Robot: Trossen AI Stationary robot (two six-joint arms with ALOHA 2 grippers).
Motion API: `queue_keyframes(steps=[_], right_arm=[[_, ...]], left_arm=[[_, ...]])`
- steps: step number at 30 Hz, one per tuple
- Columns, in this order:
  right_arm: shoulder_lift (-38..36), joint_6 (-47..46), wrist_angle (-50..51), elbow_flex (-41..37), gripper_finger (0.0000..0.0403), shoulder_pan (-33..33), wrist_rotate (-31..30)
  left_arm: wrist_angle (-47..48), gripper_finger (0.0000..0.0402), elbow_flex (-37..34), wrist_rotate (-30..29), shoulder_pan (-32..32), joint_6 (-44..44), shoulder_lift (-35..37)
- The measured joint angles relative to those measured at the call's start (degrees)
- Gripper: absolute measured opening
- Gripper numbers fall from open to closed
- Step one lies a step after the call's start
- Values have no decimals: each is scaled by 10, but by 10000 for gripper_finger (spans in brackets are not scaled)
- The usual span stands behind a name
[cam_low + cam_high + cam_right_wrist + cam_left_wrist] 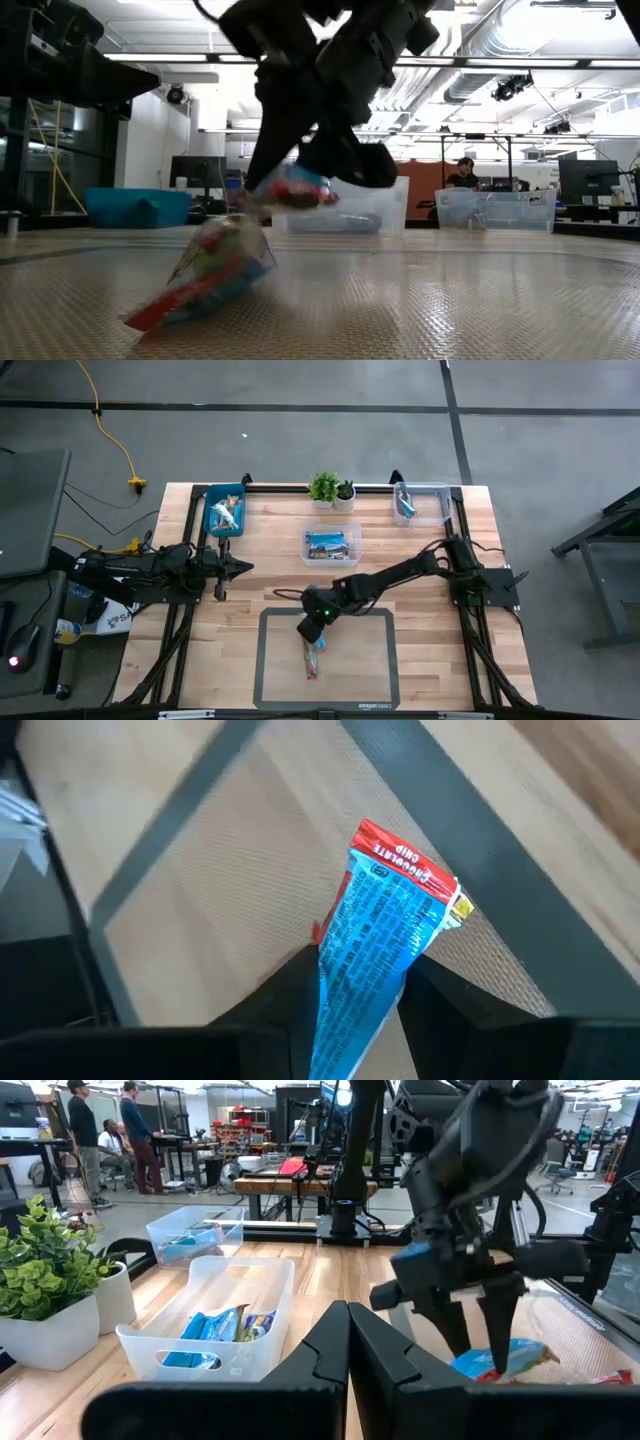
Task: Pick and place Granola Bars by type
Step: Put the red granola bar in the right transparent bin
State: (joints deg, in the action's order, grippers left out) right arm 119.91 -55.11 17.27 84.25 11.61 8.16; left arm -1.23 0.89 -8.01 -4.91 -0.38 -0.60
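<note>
My right gripper (pixel 317 628) reaches over the dark-framed mat (pixel 375 660) and is shut on a light blue granola bar (pixel 380 920) with a red end seal. Just below it, one or two more bars (pixel 205 275) with red and greenish wrappers lie on the mat, one leaning up; they also show in the high view as bars (pixel 311 665). My left gripper (pixel 238 567) waits shut near the table's left edge, touching nothing. My right gripper pinches the blue bar between its two fingers by one end (pixel 345 995), on its two long sides. The fingers slant down from the far right and lie along the bar. Its red-sealed end (pixel 400 855) sticks out past the fingertips, over the mat (pixel 295 188).
A blue bin (pixel 225 510) with bars stands at the far left, a clear bin (pixel 332 546) with blue bars in the middle, and another clear bin (pixel 420 503) at the far right. Two small potted plants (pixel 330 488) stand at the far edge. People stand in the room beyond.
</note>
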Motion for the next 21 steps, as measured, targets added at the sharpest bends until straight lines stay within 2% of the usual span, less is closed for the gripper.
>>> queue_keyframes(steps=[3,11,21], right_arm=[[-16,14,4,0,112,-2,-2],[-103,61,12,1,112,-14,-63],[-244,155,40,1,112,-33,-189]], left_arm=[[0,1,0,0,0,0,0],[0,1,0,0,0,0,0],[0,1,0,0,0,0,0]])
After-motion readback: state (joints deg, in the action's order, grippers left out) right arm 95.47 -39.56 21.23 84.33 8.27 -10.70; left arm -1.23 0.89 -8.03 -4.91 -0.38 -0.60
